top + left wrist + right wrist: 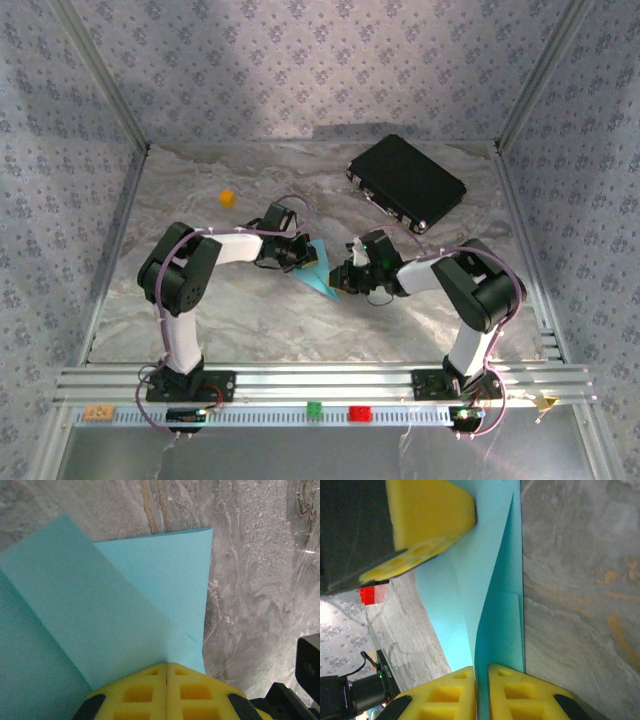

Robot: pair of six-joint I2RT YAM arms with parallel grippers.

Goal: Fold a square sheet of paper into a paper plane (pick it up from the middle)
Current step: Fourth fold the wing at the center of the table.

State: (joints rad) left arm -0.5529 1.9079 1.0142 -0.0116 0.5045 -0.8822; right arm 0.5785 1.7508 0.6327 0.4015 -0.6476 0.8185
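Position of the workpiece: the paper plane (320,272) lies at the centre of the tabletop (250,330), between the two arms, with its pointed tip directed toward the near edge. The left wrist view shows it as light-blue paper (125,600) in overlapping layers, with one straight diagonal fold edge crossing the upper layer.

Left end effector (297,256): clenched on the paper plane. In its own wrist view the two yellow fingers (150,692) meet along a single seam, and the paper emerges directly from that seam.

Right end effector (346,278): positioned at the opposite side of the paper plane, facing the left one. In the right wrist view a raised paper layer (492,585) runs down into a narrow slit between the yellow fingers (445,697). The pads do not yet press on this layer but stand just clear of it. The left end effector (427,515) appears at the upper left of this view, close above the paper.

Other items – a black case (407,182) lies at the far right of the tabletop, well apart from the paper plane. A small orange cube (228,198) lies at the far left.
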